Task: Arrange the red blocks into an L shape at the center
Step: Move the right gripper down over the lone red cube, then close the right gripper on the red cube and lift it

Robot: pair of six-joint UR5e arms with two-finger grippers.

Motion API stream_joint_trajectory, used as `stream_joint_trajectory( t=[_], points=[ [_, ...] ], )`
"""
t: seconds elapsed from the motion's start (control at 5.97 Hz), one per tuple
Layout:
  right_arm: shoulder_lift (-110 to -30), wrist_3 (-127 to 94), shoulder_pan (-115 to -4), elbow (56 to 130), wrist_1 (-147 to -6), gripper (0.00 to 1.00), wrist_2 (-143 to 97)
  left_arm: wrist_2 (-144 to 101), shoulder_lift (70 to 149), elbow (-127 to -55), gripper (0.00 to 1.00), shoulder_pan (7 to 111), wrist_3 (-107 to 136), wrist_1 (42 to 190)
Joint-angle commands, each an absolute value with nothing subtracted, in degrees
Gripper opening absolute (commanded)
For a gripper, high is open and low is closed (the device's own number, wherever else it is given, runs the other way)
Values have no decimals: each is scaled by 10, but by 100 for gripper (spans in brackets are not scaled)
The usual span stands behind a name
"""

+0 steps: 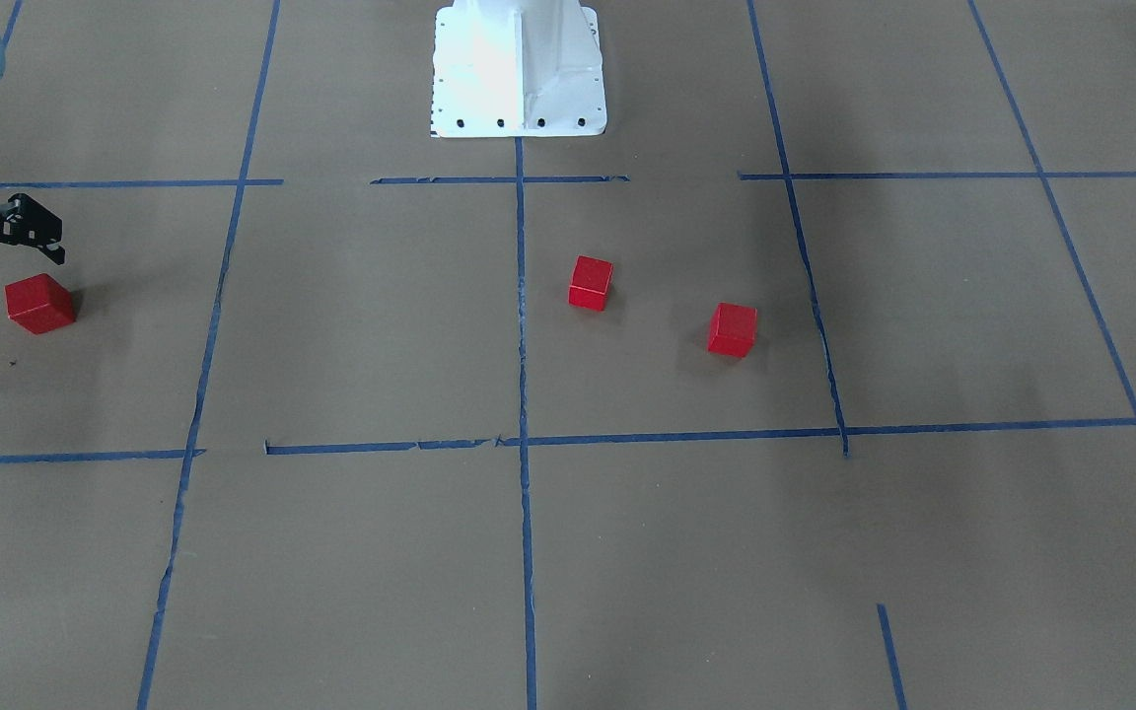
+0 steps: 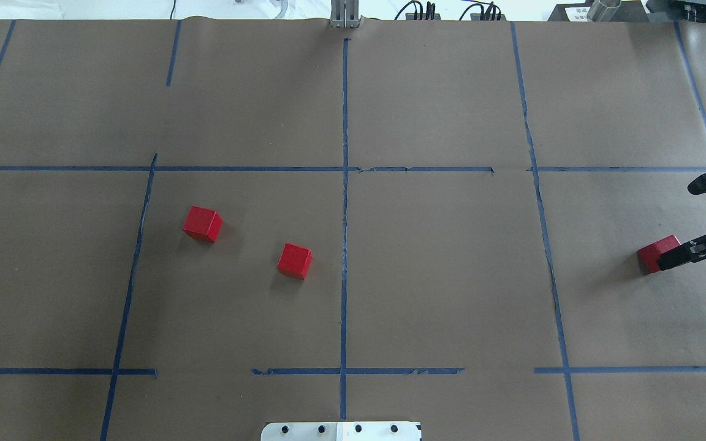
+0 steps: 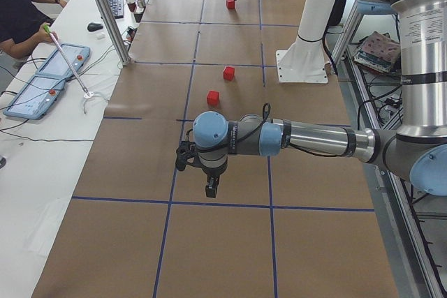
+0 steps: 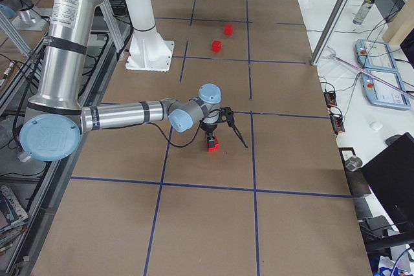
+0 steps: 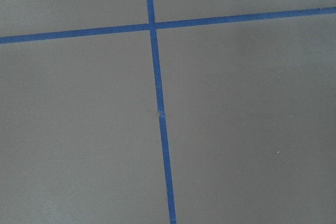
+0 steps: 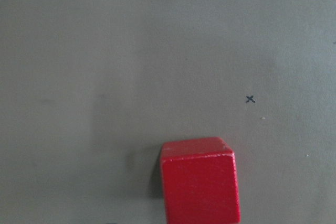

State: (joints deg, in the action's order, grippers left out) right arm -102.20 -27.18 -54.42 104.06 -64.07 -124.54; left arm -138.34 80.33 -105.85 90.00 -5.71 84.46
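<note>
Three red blocks lie on the brown paper. Two are near the centre [image 2: 295, 261] [image 2: 202, 223], on my left half, apart from each other. In the front view they lie at mid-table [image 1: 591, 283] [image 1: 732, 329]. The third block [image 2: 654, 252] [image 1: 39, 303] lies at my far right. My right gripper [image 2: 678, 225] [image 1: 16, 261] hangs open just beside and above it, holding nothing. The right wrist view shows that block [image 6: 199, 179] at the bottom edge. My left gripper [image 3: 209, 186] shows only in the exterior left view, high over bare paper. I cannot tell whether it is open.
The white robot base [image 1: 519, 69] [image 2: 341, 430] stands at the table's near middle edge. Blue tape lines [image 5: 160, 114] divide the paper into squares. An operator [image 3: 17, 19] sits beside the table behind a metal post [image 3: 105, 15].
</note>
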Motion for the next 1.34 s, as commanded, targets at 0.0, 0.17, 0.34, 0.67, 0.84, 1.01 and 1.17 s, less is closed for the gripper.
stream_joint_trajectory(
  t=[0.0,0.17,0.34,0.67,0.84,1.01,1.17],
  points=[
    [-994,-250,-542,1001,-641,98,-1245,-1383,803,-1059,100,900,-57,845],
    [-992,-249,-542,990,-641,98,-1245,-1383,803,-1060,100,900,-57,845],
    [-985,-250,-541,976,-640,98,-1245,-1383,803,-1060,100,900,-57,845],
    [-982,-258,-541,977,-641,4,-1248,-1383,803,-1059,100,900,-58,845],
    [-973,-263,-541,1011,-649,0,-1266,-1383,804,-1059,100,900,-58,845],
    [-954,-345,-532,1054,-648,0,-1282,-1383,805,-1059,100,900,-58,845],
    [-916,-437,-492,1089,-650,0,-1280,-1383,805,-1059,100,900,-58,845]
  ],
)
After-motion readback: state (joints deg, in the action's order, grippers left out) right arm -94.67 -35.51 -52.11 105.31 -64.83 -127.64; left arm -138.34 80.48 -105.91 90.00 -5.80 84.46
